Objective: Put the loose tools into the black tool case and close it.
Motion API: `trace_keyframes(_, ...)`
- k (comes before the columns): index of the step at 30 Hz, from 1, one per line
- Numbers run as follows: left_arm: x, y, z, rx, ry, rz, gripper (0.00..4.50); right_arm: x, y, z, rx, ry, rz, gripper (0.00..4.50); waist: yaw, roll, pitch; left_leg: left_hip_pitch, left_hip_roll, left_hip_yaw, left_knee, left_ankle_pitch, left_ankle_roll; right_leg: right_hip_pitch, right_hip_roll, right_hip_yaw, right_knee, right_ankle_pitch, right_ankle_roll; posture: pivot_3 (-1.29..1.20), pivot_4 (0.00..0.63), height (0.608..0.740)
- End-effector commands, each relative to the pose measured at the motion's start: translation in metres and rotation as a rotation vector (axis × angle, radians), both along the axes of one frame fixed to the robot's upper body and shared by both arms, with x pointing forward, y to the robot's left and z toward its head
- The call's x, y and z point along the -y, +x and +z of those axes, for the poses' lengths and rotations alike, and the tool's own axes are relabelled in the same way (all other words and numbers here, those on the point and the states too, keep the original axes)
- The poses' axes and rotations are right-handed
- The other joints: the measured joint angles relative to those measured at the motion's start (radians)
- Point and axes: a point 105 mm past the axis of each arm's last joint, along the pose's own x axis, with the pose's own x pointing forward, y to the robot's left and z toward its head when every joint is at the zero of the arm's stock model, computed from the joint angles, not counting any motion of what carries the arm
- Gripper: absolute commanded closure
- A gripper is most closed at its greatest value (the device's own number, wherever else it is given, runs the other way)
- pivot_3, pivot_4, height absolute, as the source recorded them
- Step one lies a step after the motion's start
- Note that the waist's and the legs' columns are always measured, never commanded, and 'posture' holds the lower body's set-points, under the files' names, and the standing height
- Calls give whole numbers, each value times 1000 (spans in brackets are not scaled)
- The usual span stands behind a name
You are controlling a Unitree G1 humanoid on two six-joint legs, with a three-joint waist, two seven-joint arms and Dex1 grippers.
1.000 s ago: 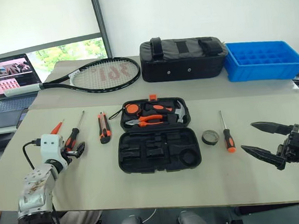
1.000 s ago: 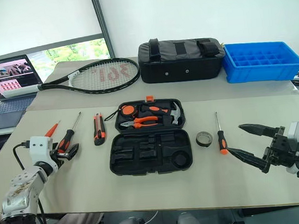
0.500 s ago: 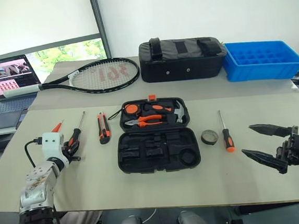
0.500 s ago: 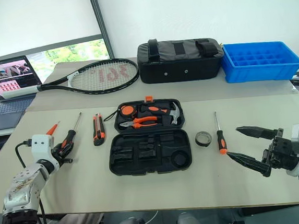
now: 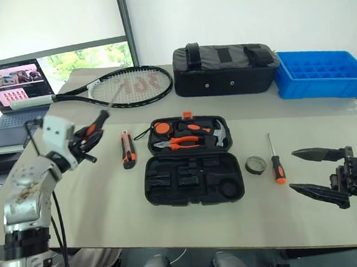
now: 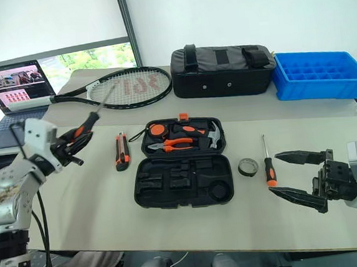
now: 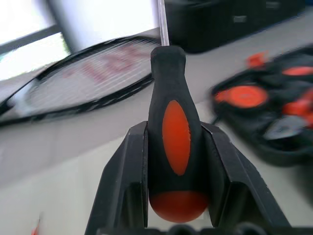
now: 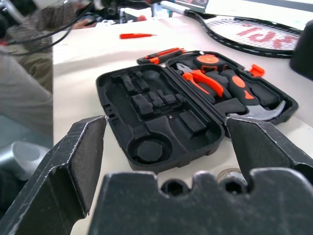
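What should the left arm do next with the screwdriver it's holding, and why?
Probably carry it right, toward the black tool case. The left gripper is shut on the screwdriver, held above the table, and the case lies open with empty moulded slots in its near half.

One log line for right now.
left gripper: shut on screwdriver, lifted | right gripper: open, empty | tool case: open | tape roll: on table

The table (image 5: 110,208) bears an open tool case (image 5: 193,179), utility knife (image 5: 127,150), tape roll (image 5: 254,164), screwdriver (image 5: 276,164).
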Motion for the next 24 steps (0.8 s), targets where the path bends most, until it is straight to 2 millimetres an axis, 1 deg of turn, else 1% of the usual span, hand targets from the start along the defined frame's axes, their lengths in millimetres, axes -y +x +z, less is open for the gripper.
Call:
trace_keyframes(1, 36, -6, -3, 15, 119, -234, 3542, 1, 0, 13, 33, -6, 23, 0, 0, 0, 1, 0, 0, 0, 0, 0, 0, 0, 1, 0, 0, 0, 0, 0, 150, 708)
trace_keyframes(3, 48, -5, -9, 7, 164, -319, 3542, 5, 0, 11, 22, -12, 25, 0, -2, 0, 1, 0, 1, 0, 1, 0, 0, -1, 2, 0, 1, 0, 0, 0, 150, 708)
trace_keyframes(4, 58, -6, -17, -1, 224, -397, 3542, 9, -2, 8, 8, -29, 25, 0, -3, 0, 1, 0, 1, 0, 1, 0, 0, -1, 2, 0, 1, 0, 0, 0, 150, 708)
trace_keyframes(6, 69, -5, -30, 3, 346, -507, 3542, 17, -3, 6, -7, -46, 21, 0, -2, 0, 1, 0, 1, 0, 1, 0, 0, 0, 3, 0, 1, 0, 0, 0, 150, 708)
trace_keyframes(8, 71, 0, -40, 5, 444, -554, 3542, 21, -3, 6, -9, -47, 19, 0, 0, -1, 2, 0, 0, 0, 2, 0, 0, 0, 2, 1, 1, 0, 0, 0, 150, 708)
trace_keyframes(11, 74, 7, -48, -5, 522, -607, 3542, 27, -3, 7, -15, -56, 14, 0, -4, -3, 3, -1, 0, 0, 2, 0, 0, 0, 3, 1, 0, 0, 0, 0, 150, 708)
trace_keyframes(16, 88, 16, -54, -14, 523, -656, 3542, 34, -2, 7, -14, -56, -4, 0, 0, -3, 3, -1, 0, 0, 2, 0, 0, 0, 2, 1, 0, 0, 0, 0, 150, 708)
trace_keyframes(18, 92, 15, -58, -18, 535, -688, 3542, 38, -1, 6, -12, -56, -13, 0, 0, -3, 3, -1, 0, 0, 2, 0, 0, 0, 2, 1, 0, 0, 0, 0, 150, 708)
trace_keyframes(20, 98, 14, -58, -25, 506, -709, 3542, 43, 1, 7, -5, -51, -31, 0, 0, -3, 3, -2, 0, 0, 2, 0, 0, 0, 2, 1, 1, 0, 0, 0, 150, 708)
trace_keyframes(24, 102, 13, -54, -23, 436, -720, 3542, 49, 3, 7, -2, -60, -42, 0, 0, -3, 3, -1, 0, 0, 3, 0, 0, 0, 2, 1, 1, 0, 0, 0, 150, 708)
